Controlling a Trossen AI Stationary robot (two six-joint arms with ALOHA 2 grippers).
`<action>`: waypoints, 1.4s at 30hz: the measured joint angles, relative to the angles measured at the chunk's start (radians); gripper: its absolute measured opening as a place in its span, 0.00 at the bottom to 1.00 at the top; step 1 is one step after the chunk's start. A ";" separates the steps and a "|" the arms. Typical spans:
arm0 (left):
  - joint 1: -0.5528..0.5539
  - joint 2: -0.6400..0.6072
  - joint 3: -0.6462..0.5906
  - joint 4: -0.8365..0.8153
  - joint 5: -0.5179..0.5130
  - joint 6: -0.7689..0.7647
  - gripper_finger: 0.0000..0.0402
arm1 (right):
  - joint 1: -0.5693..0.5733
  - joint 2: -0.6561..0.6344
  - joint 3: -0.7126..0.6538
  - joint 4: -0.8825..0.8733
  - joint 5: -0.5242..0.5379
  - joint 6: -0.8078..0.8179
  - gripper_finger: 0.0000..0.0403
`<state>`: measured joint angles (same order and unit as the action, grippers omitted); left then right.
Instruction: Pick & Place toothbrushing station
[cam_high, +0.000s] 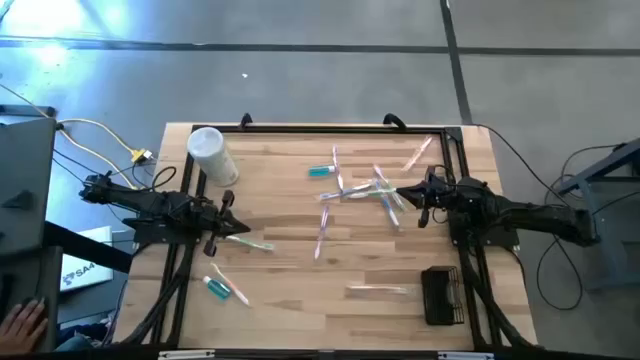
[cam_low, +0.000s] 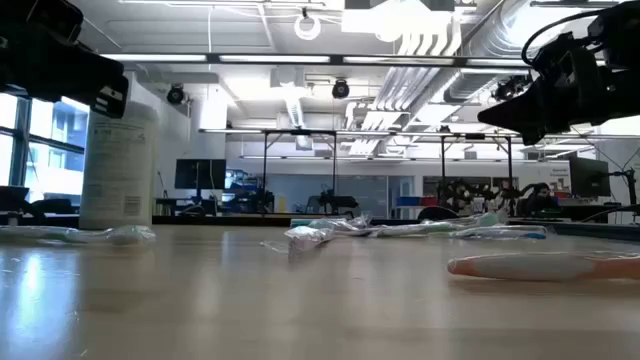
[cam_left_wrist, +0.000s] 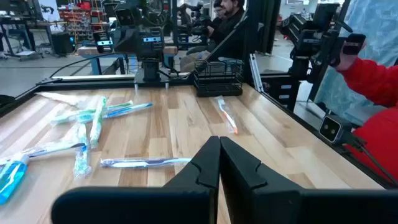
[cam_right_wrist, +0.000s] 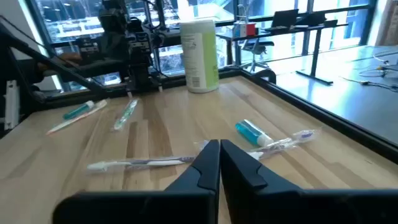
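A wooden table (cam_high: 290, 290) seen from above, with two dark robot arms reaching in from either side; nothing appears to have been collected, so the sorting looks to be at its very start. The left gripper (cam_high: 228, 226) hovers over the table's left part with its fingers pressed together and holding nothing, just beside a wrapped toothbrush (cam_high: 252, 241); the right gripper (cam_high: 422, 204) hovers at the right, fingers likewise closed and empty, beside a loose scatter of thin clear and pastel toothbrushes (cam_high: 362, 190) near the far middle. The black wire-mesh holder (cam_high: 441, 295) lies at the near right corner, well apart from most brushes; a teal toothpaste tube (cam_high: 217, 288) lies near the left front, another (cam_high: 321, 171) towards the far middle. A white cylindrical canister (cam_high: 212, 156) lies at the far left; its label carries print too small to read. The next move probably calls for a gripper to open, descend on one brush, and carry it to the holder; the brushes are thin and flat, so a grasp may slip.
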<state>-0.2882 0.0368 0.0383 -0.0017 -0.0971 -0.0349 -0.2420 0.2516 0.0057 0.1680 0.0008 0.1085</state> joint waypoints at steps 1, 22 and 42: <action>0.000 0.000 0.000 0.000 0.000 0.000 0.01 | 0.000 0.000 0.000 0.000 0.000 0.000 0.01; 0.000 0.000 0.000 0.002 -0.026 0.007 0.01 | -0.001 0.000 0.000 0.004 0.076 0.000 0.01; 0.000 0.000 0.000 0.000 -0.026 0.004 0.01 | 0.000 0.000 0.000 0.033 0.022 0.082 0.01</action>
<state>-0.2882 0.0368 0.0383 -0.0013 -0.1234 -0.0307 -0.2420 0.2516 0.0056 0.2012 0.0224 0.1903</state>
